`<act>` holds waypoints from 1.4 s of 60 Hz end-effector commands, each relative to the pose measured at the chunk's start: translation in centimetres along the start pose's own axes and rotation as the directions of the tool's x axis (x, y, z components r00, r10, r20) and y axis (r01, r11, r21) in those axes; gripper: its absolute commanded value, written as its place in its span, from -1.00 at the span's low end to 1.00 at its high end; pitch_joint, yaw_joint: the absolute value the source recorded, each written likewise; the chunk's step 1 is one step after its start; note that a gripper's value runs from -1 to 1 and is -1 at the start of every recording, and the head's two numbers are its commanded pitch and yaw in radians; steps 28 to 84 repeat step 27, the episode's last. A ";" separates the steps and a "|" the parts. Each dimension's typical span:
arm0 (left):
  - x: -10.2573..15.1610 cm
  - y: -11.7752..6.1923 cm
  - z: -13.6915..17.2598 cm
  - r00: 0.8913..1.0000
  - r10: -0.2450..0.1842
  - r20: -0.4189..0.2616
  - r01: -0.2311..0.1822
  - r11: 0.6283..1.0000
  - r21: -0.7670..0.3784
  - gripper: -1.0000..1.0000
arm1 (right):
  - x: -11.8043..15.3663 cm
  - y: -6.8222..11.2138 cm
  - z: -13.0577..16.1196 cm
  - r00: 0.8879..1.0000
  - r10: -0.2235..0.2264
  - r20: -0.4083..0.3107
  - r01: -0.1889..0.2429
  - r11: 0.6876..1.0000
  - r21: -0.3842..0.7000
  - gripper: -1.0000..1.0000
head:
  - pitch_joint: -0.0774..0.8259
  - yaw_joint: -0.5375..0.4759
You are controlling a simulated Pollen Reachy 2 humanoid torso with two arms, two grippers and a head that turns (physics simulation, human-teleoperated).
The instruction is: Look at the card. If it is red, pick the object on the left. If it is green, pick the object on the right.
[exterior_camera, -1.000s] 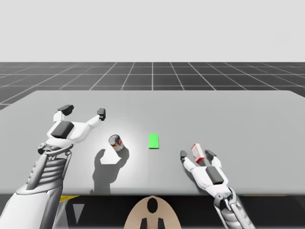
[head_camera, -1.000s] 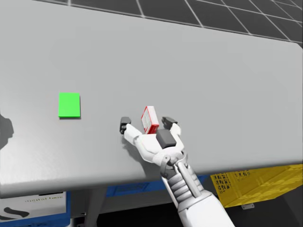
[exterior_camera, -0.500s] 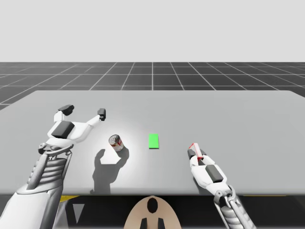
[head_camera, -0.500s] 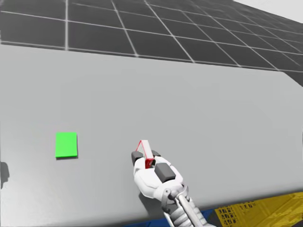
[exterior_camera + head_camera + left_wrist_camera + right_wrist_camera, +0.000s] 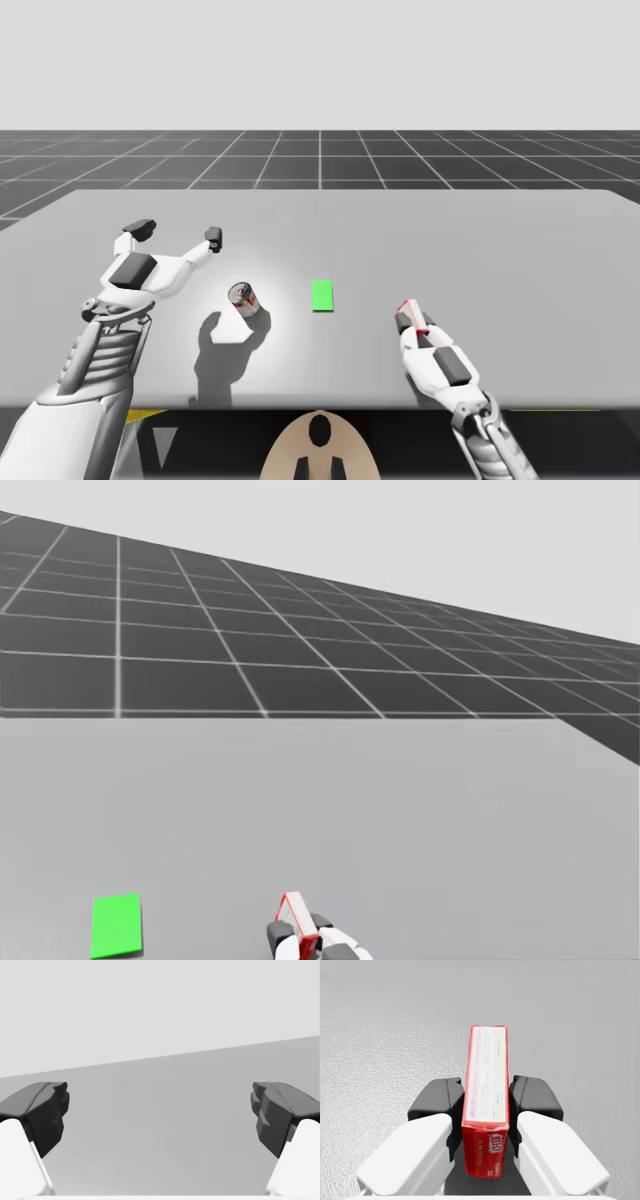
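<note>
My right pincer (image 5: 487, 1095) is clamped on the slim red cardboard box (image 5: 486, 1075): both dark finger pads press its broad faces from either side, and it stands on edge with a narrow pale face turned up. The far half of the box sticks out ahead of the fingers toward 12 o'clock, and its near end is sunk between the white finger bodies. In the high view my fingers cover most of the box, leaving a red sliver at the pincer's tip. I cannot tell whether the box rests on the grey bench (image 5: 500, 240) or hangs just above it.

The flat green rectangular card (image 5: 322, 295) lies mid-bench. The box sits at about 4 o'clock from it, and a small cylindrical can with a red label and a silver end (image 5: 243, 298) sits at about 9 o'clock, leaning; its print is too small to make out.

In the head view, the frame edge cuts my right pincer off behind the fingertips, with the card well off at its 9 o'clock.

My left pincer (image 5: 177, 233) is spread wide over bare bench at about 10 o'clock from the can, well apart from it.
</note>
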 end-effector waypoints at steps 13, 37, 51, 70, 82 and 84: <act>0.0 0.1 -0.1 1.000 0.003 -0.001 -0.003 1.000 0.003 -1.00 | 9.3 0.1 2.4 0.971 0.024 0.240 -0.025 1.000 0.002 1.00 | -0.18 -0.75; 0.1 0.2 -0.1 1.000 0.005 0.001 -0.005 1.000 0.004 -1.00 | 17.5 -0.3 5.2 0.876 0.103 0.471 -0.083 0.995 -0.063 1.00 | -0.21 -0.76; 0.1 0.2 -0.1 1.000 0.005 0.001 -0.005 1.000 0.004 -1.00 | 17.5 -0.3 5.2 0.876 0.103 0.471 -0.083 0.995 -0.063 1.00 | -0.21 -0.76; 0.1 0.2 -0.1 1.000 0.005 0.001 -0.005 1.000 0.004 -1.00 | 17.5 -0.3 5.2 0.876 0.103 0.471 -0.083 0.995 -0.063 1.00 | -0.21 -0.76; 0.1 0.2 -0.1 1.000 0.005 0.001 -0.005 1.000 0.004 -1.00 | 17.5 -0.3 5.2 0.876 0.103 0.471 -0.083 0.995 -0.063 1.00 | -0.21 -0.76; 0.1 0.2 -0.1 1.000 0.005 0.001 -0.005 1.000 0.004 -1.00 | 17.5 -0.3 5.2 0.876 0.103 0.471 -0.083 0.995 -0.063 1.00 | -0.21 -0.76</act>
